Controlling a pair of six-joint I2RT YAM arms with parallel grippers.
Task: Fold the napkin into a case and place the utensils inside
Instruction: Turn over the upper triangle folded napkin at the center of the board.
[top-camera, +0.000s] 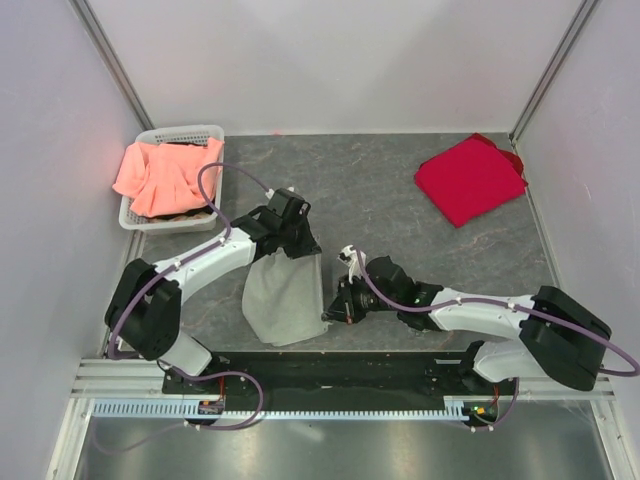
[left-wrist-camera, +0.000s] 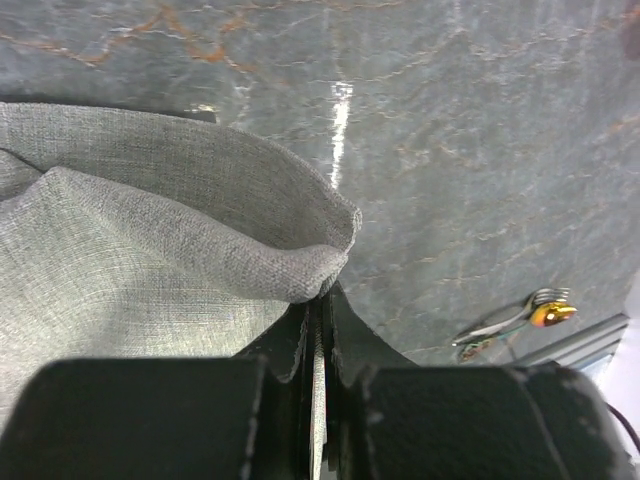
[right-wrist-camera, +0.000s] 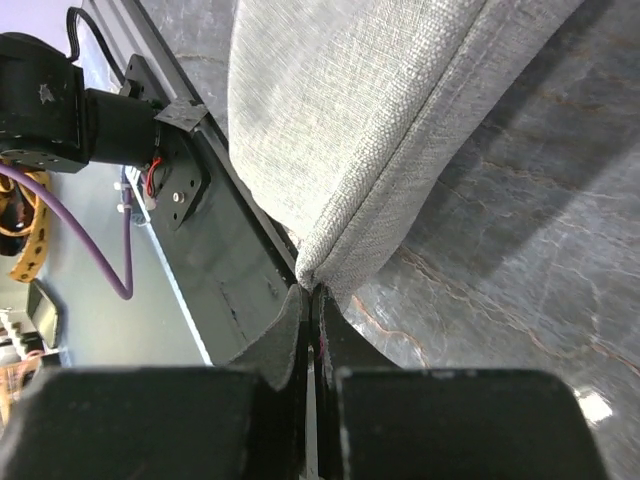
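A: L gripper (left-wrist-camera: 320, 306) status?
B: Jaws closed, pinching a folded edge of the napkin (left-wrist-camera: 150, 230) right at the tips.
A: R?
B: R gripper (right-wrist-camera: 308, 298) same, jaws clamped on a napkin corner, the near one on its R side.
A: Cloth pos?
B: Grey-green, ctr-front of table (top-camera: 400, 215), between both arms, far end under L wrist.
A: utensils (left-wrist-camera: 530, 315)?
B: Silvery w/ orange-brown end, flat on table, well apart from napkin. Clear in L wrist cam only.
A: Rest?
B: Red cloth (top-camera: 470, 178) far R corner. Salmon cloth (top-camera: 165, 175) in white basket (top-camera: 185, 133) far L.
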